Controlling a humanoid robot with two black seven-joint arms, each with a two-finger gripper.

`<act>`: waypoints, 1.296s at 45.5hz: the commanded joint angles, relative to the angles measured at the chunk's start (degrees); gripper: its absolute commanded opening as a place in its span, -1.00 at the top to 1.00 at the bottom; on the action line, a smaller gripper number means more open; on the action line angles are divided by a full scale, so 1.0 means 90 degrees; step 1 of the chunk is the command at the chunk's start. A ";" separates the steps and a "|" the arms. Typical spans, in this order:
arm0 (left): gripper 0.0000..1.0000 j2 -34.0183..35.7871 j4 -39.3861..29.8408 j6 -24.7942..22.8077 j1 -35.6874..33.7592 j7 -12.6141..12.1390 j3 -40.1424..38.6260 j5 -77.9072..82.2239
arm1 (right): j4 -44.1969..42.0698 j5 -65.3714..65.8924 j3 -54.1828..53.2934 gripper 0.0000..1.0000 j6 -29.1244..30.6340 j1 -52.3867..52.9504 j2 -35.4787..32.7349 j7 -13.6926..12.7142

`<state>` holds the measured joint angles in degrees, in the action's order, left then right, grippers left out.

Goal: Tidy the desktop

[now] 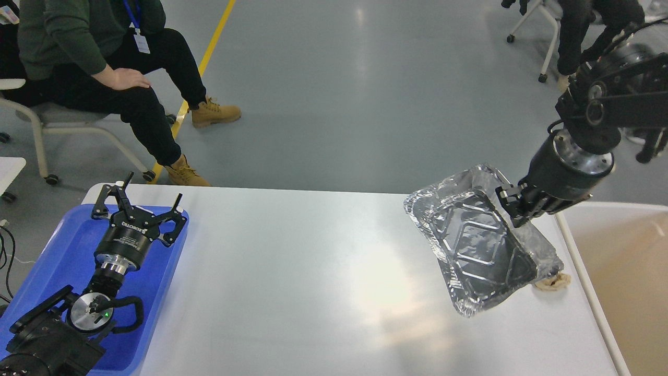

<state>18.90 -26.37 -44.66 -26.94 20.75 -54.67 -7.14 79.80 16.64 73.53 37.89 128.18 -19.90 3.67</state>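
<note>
The white desktop (292,282) fills the lower view. My right gripper (514,206) is shut on the right rim of a crumpled silver foil tray (477,243) and holds it tilted in the air above the desktop's right side. A crumpled beige paper wad (554,283) lies on the desktop, mostly hidden behind the foil tray's lower corner. My left gripper (136,201) is open and empty, hovering over the far end of a blue plastic tray (156,292) at the left.
A beige white-rimmed bin (621,261) stands just off the desktop's right edge. A seated person (104,68) is beyond the far left corner. Chairs and other people's legs (579,31) are at the far right.
</note>
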 commanded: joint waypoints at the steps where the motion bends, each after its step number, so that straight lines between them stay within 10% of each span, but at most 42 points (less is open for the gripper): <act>1: -0.98 0.0010 0.0000 0.0001 0.0005 -0.0001 0.0001 0.0002 | 0.0431 -0.0032 0.0404 1.00 0.0653 0.1129 -0.0221 0.0003; 21: -0.98 0.0010 0.0000 0.0001 0.0005 -0.0001 0.0001 0.0002 | -0.0213 0.0124 0.0834 1.00 0.0488 0.1335 -0.1177 -0.0007; 44: -0.98 0.0010 0.0000 0.0001 0.0005 0.0009 0.0001 0.0002 | -0.2830 -0.0061 0.0327 1.00 -0.3368 -0.1603 -0.2827 -0.0075; 59: -0.98 0.0010 0.0000 0.0001 0.0005 0.0009 0.0001 0.0002 | -0.4958 -0.1145 -0.2816 1.00 -0.4991 -0.5040 -0.3023 -0.0700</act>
<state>18.96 -26.37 -44.64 -26.90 20.82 -54.66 -7.13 49.68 12.09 66.72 3.48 103.73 -45.44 0.88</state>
